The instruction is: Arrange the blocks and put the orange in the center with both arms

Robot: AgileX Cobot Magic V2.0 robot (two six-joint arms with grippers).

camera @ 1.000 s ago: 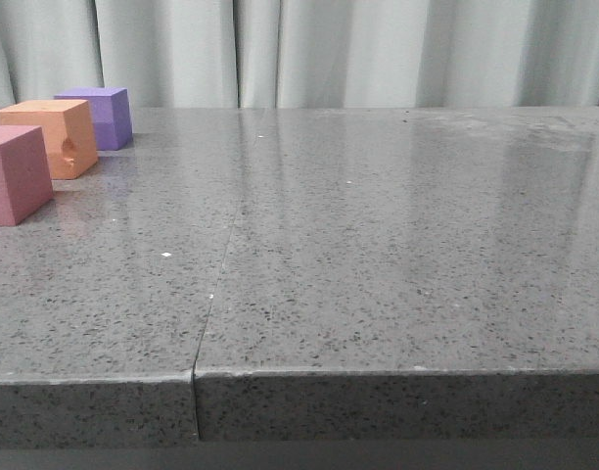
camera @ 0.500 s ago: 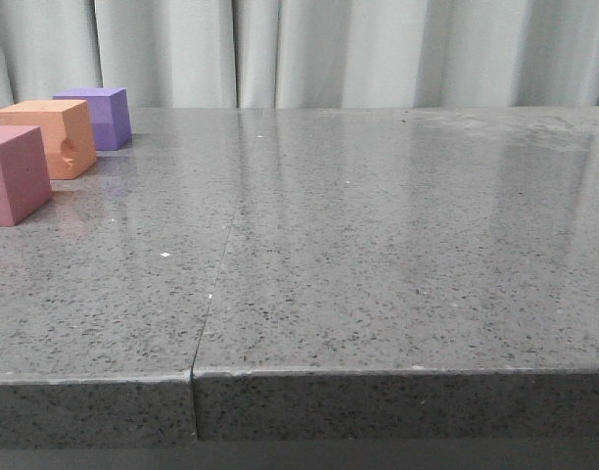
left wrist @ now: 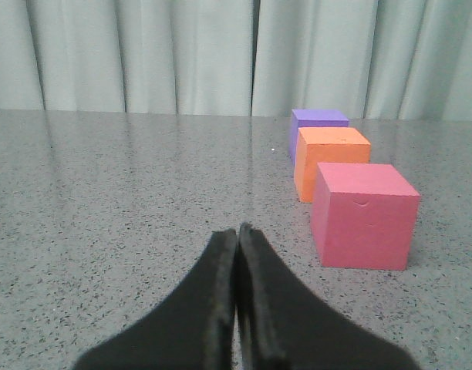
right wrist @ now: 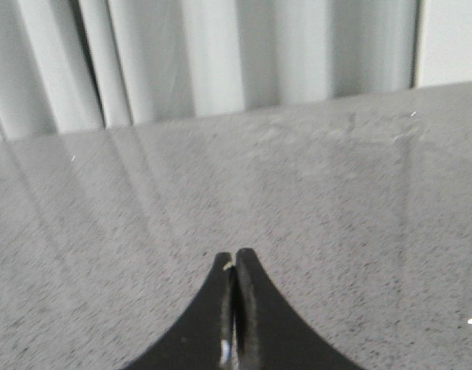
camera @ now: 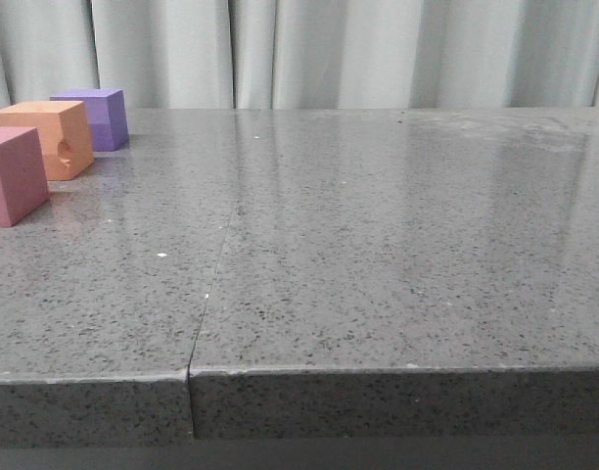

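Observation:
Three foam cubes stand in a row at the far left of the grey table. The pinkish-red cube [camera: 14, 174] is nearest, the orange cube [camera: 51, 138] with a dent in its side is in the middle, and the purple cube [camera: 94, 117] is farthest. All three show in the left wrist view: pinkish-red [left wrist: 364, 216], orange [left wrist: 330, 160], purple [left wrist: 318, 123]. My left gripper [left wrist: 237, 231] is shut and empty, low over the table, short of and beside the pinkish-red cube. My right gripper [right wrist: 234, 257] is shut and empty over bare table. Neither gripper shows in the front view.
The grey speckled table [camera: 378, 245] has a seam [camera: 211, 284] running from its front edge toward the back. A pale curtain [camera: 329, 49] hangs behind the table's far edge.
The front view has shifted slightly, so the cubes and the seam sit a little farther left in the picture. The cubes keep their places relative to one another.

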